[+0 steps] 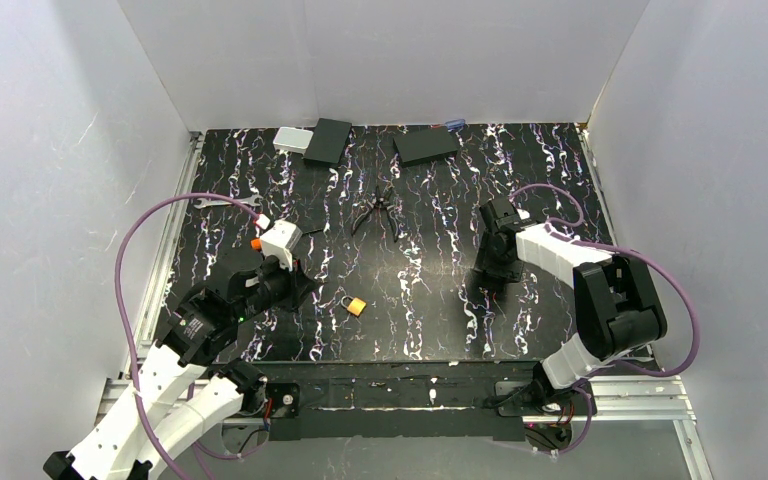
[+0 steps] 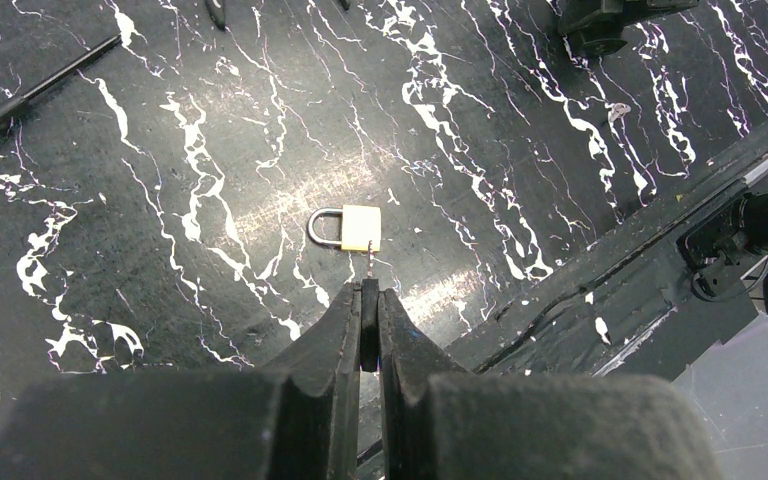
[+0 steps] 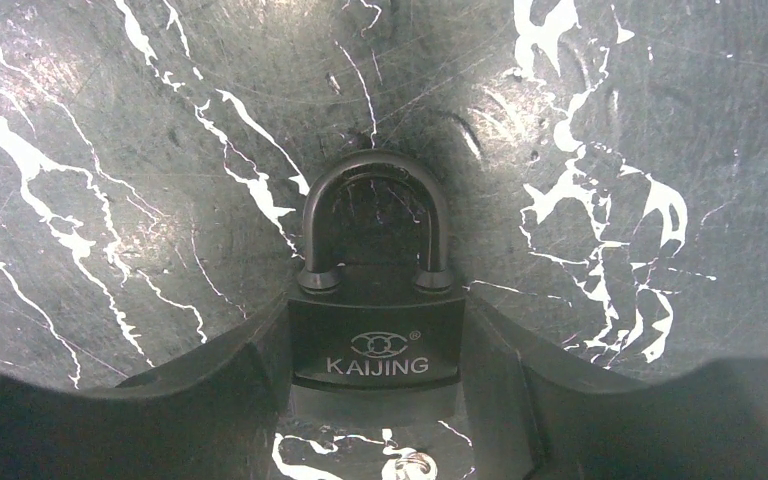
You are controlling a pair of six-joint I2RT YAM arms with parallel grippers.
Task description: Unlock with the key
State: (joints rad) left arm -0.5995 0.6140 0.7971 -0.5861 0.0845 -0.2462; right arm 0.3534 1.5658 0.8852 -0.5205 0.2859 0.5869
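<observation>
Found the left jaws clenched, fingers pressed together, with a thin key gripped at the tips and sticking straight out. Noted the key's end well above the table and clear of a small brass padlock; not touching. Recorded that padlock lying flat on the table with its shackle closed, near the front edge, between the two arms and closer to the left arm.

Found the right jaws grasping a black padlock, with the fingers hard against both sides of its body. Noted its shackle closed and pointing away from the wrist camera, maker's name facing up. Placed this grip, from the top view, low over the right half of the table at the end of the right arm, well apart from the brass padlock. Unable to tell whether the black padlock rests on the table or hangs just clear of it.

Further out, logged:
- pliers with handles spread, mid-table toward the rear;
- a thin black tool with an orange end, beside the left arm;
- two black boxes and a grey box along the back edge.
</observation>
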